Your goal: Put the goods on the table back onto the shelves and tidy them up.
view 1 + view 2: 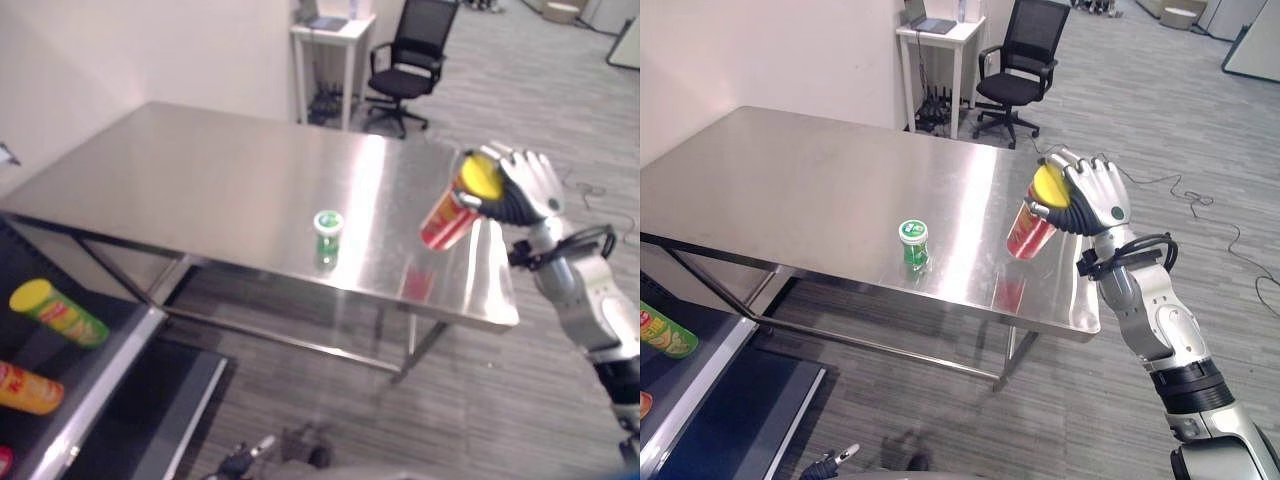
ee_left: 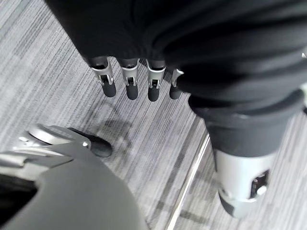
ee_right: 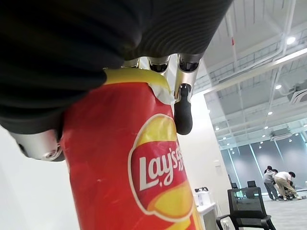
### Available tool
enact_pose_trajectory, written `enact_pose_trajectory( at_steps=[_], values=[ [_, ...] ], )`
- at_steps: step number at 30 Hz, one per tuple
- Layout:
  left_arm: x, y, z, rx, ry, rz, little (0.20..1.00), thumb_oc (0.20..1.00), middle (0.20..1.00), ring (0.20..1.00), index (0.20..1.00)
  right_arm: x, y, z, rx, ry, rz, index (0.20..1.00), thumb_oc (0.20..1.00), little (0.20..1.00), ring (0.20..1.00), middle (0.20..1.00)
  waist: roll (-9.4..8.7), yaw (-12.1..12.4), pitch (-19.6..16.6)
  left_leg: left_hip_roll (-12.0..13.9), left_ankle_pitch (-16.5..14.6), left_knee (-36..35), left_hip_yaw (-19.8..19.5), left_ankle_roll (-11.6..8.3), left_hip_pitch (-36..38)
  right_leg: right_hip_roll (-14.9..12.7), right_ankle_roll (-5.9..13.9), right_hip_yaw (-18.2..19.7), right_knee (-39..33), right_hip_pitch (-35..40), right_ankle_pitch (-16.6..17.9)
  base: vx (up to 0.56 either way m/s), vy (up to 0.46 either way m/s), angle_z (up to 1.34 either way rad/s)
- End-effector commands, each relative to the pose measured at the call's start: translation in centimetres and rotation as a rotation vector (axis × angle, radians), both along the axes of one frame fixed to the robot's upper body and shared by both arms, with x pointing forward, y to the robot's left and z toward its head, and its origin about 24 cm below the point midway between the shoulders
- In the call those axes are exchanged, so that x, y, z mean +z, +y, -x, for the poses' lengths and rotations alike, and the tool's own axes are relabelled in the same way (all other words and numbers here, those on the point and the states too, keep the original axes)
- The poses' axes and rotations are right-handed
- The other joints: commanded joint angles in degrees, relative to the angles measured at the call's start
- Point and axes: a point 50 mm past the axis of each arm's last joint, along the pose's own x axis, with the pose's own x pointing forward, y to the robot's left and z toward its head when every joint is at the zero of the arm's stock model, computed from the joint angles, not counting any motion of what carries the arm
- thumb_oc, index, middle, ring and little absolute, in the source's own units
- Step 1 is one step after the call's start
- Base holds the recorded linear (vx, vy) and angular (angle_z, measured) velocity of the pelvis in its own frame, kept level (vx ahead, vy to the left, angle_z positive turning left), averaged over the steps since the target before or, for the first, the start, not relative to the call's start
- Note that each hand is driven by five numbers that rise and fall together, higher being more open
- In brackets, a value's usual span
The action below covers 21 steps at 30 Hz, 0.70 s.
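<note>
Right hand (image 1: 1088, 195) grips the red chip can (image 1: 1030, 228), tilted over the table (image 1: 200, 180) edge, the green-lidded jar (image 1: 327, 236) awaits on it, shelf (image 1: 90, 390) holds cans already, left hand (image 2: 129, 79) hangs relaxed.

Red can (image 1: 1028, 232) yellow lid; green bottle (image 1: 913, 245); silver table (image 1: 790, 170)

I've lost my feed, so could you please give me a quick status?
Right hand shut on red chip can, lifted off table. Left hand open, idle. Green tub remains.
</note>
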Motion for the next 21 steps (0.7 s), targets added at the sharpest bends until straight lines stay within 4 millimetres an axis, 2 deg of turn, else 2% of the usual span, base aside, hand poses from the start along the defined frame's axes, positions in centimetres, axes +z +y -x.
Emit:
enact_pose_trajectory(
  at_steps=[1, 3, 4, 5, 6, 7, 8, 9, 10, 11, 12, 13, 14, 15, 16, 18, 21],
  values=[
    [0.3, 0.7, -0.8, -0.052, -0.009, -0.044, 1.0, 1.0, 1.0, 1.0, 1.0, 5.6, -0.2, 1.7, 0.008, -0.265, -0.055, 0.2, 0.2, 0.2, 0.2, 0.2, -1.87, 3.6, -2.3, 0.9, -2.0, 1.1, -6.3, -1.43, -0.8, -7.1, 1.01, 6.6, 3.8, 1.5, 5.8, -0.07, -0.276, 0.83],
    [0.4, 0.9, -1.0, -0.057, -0.023, -0.051, 1.0, 1.0, 1.0, 1.0, 1.0, 5.7, -1.5, 2.5, -0.048, -0.281, -0.033, 0.2, 0.2, 0.2, 0.2, 0.2, -3.04, 3.2, -2.7, 0.9, -1.3, 1.7, -10.7, -3.08, -2.6, -7.7, 1.66, 14.0, 1.4, 4.5, 7.8, -0.11, -0.43, 1.11],
    [0.5, 1.0, -1.1, -0.047, -0.035, -0.044, 1.0, 1.0, 1.0, 1.0, 1.0, 5.8, -1.9, 2.8, -0.063, -0.284, -0.025, 0.2, 0.2, 0.2, 0.2, 0.2, -3.52, 3.0, -2.8, 1.2, -1.7, 1.9, -11.9, -3.74, -2.9, -7.1, 1.6, 15.8, 0.6, 5.2, 6.1, -0.09, -0.248, 1.12],
    [0.5, 1.0, -1.1, -0.048, -0.035, -0.044, 1.0, 1.0, 1.0, 1.0, 1.0, 5.7, -2.0, 2.8, -0.065, -0.283, -0.025, 0.2, 0.2, 0.2, 0.2, 0.2, -3.45, 3.0, -2.6, 1.1, -1.3, 2.1, -12.1, -3.94, -3.2, -6.9, 1.81, 16.0, 0.7, 5.0, 6.4, -0.15, -0.273, 1.01],
    [0.7, 1.3, -1.5, -0.022, -0.05, -0.045, 1.0, 1.0, 1.0, 1.0, 1.0, 6.2, -2.9, 3.5, -0.105, -0.311, 0.001, 0.2, 0.2, 0.2, 0.2, 0.2, -4.3, 3.3, -2.7, 1.4, -0.6, 3.0, -14.2, -5.18, -5.2, -4.4, 0.19, 18.5, -2.3, 7.1, -2.1, -0.22, -0.331, 1.01],
    [0.7, 1.5, -1.5, -0.001, -0.055, -0.044, 1.0, 1.0, 1.0, 1.0, 1.0, 6.5, -3.3, 4.2, -0.122, -0.338, 0.015, 0.2, 0.2, 0.2, 0.2, 0.2, -4.86, 3.3, -2.5, 1.7, 0.2, 3.1, -15.3, -6.06, -6.5, -3.9, -0.45, 17.3, -3.2, 7.6, -5.2, -0.27, -0.485, 1.21],
    [0.7, 1.4, -1.5, 0.012, -0.058, -0.037, 1.0, 1.0, 1.0, 1.0, 1.0, 6.8, -3.6, 4.7, -0.133, -0.356, 0.027, 0.2, 0.2, 0.2, 0.2, 0.2, -4.95, 3.0, -2.6, 2.1, 1.8, 2.4, -16.8, -6.93, -7.7, -3.0, -1.07, 16.0, -4.6, 8.1, -6.4, -0.27, -0.469, 1.07],
    [0.5, 1.2, -1.0, 0.049, -0.051, -0.026, 1.0, 1.0, 1.0, 1.0, 1.0, 7.3, -3.9, 5.1, -0.146, -0.382, 0.04, 0.2, 0.2, 0.2, 0.2, 0.2, -5.24, 3.0, -2.2, 3.1, 4.2, 2.0, -17.5, -7.93, -9.2, -1.4, -1.87, 16.3, -5.7, 8.7, -7.5, -0.3, -0.446, 1.0],
    [0.4, 0.9, -0.9, 0.053, -0.046, -0.012, 1.0, 1.0, 1.0, 1.0, 1.0, 7.7, -3.9, 5.5, -0.144, -0.404, 0.055, 0.2, 0.2, 0.2, 0.2, 0.2, -5.03, 2.7, -1.9, 4.2, 5.7, 0.5, -17.8, -8.64, -10.3, 0.0, -2.57, 15.4, -6.4, 8.7, -7.7, -0.36, -0.407, 0.67],
    [0.3, 0.7, -0.8, 0.057, -0.038, -0.004, 1.0, 1.0, 1.0, 1.0, 1.0, 8.0, -4.1, 5.8, -0.148, -0.42, 0.067, 0.2, 0.2, 0.2, 0.2, 0.2, -4.77, 2.3, -1.1, 4.2, 5.8, -0.2, -17.4, -8.82, -11.8, 1.0, -3.13, 14.7, -6.5, 8.4, -7.4, -0.44, -0.316, 0.71],
    [0.2, 0.1, -1.0, 0.074, -0.042, 0.017, 1.0, 1.0, 1.0, 1.0, 1.0, 8.4, -4.5, 6.1, -0.163, -0.431, 0.077, 0.2, 0.2, 0.2, 0.2, 0.2, -4.15, 1.1, -0.2, 3.6, 5.7, -0.4, -16.0, -8.58, -14.5, 2.2, -3.66, 12.7, -6.0, 7.2, -6.8, -0.5, -0.263, 0.5],
    [0.1, -0.1, -0.8, 0.13, -0.042, 0.042, 1.0, 1.0, 1.0, 1.0, 1.0, 8.3, -4.8, 6.3, -0.18, -0.422, 0.087, 0.2, 0.2, 0.2, 0.2, 0.2, -4.36, 0.1, 0.1, 3.0, 4.8, -0.4, -12.5, -7.75, -15.2, 2.9, -3.83, 11.5, -5.8, 6.6, -6.0, -0.34, -0.157, 0.64],
    [0.1, -0.1, -0.8, 0.129, -0.042, 0.043, 1.0, 1.0, 1.0, 1.0, 1.0, 8.3, -4.8, 6.3, -0.181, -0.421, 0.087, 0.2, 0.2, 0.2, 0.2, 0.2, -4.41, 0.1, -0.1, 3.0, 4.4, -0.4, -12.4, -7.69, -15.2, 2.9, -3.92, 11.4, -5.8, 6.6, -6.2, -0.29, -0.126, 0.9],
    [0.1, 0.0, -0.6, 0.172, -0.042, 0.057, 1.0, 1.0, 1.0, 1.0, 1.0, 8.0, -5.2, 6.6, -0.201, -0.404, 0.099, 0.2, 0.2, 0.2, 0.2, 0.2, -4.61, -0.4, 0.0, 2.6, 4.5, 0.0, -8.3, -6.78, -15.6, 3.0, -3.73, 9.9, -6.2, 6.3, -5.1, -0.22, -0.078, 0.74],
    [0.0, 0.2, -0.1, 0.211, -0.037, 0.062, 1.0, 1.0, 1.0, 1.0, 1.0, 7.6, -5.7, 7.1, -0.234, -0.388, 0.117, 0.2, 0.2, 0.2, 0.2, 0.2, -4.8, -0.5, -0.2, 2.4, 5.0, 0.4, -4.7, -6.33, -15.3, 2.5, -3.49, 8.6, -7.4, 6.0, -3.6, -0.33, -0.099, 0.48],
    [-0.1, 0.4, 0.8, 0.238, -0.016, 0.053, 1.0, 1.0, 1.0, 1.0, 1.0, 7.4, -6.7, 8.1, -0.292, -0.379, 0.143, 0.2, 0.2, 0.2, 0.2, 0.2, -5.07, -1.1, -0.6, 2.1, 4.5, 2.4, -1.5, -5.78, -13.2, 1.1, -3.12, 6.2, -10.0, 5.4, -0.6, -0.31, -0.053, 0.07],
    [-0.5, -0.2, 2.0, 0.159, 0.041, 0.05, 1.0, 1.0, 1.0, 1.0, 1.0, 7.4, -7.8, 9.1, -0.353, -0.399, 0.145, 0.2, 0.2, 0.2, 0.2, 0.2, -5.59, -3.3, -1.9, 3.9, -1.3, 7.1, 4.1, -4.64, -8.3, -1.5, -2.93, 2.2, -12.8, 4.1, 1.6, -0.21, -0.017, 0.34]
  ],
)
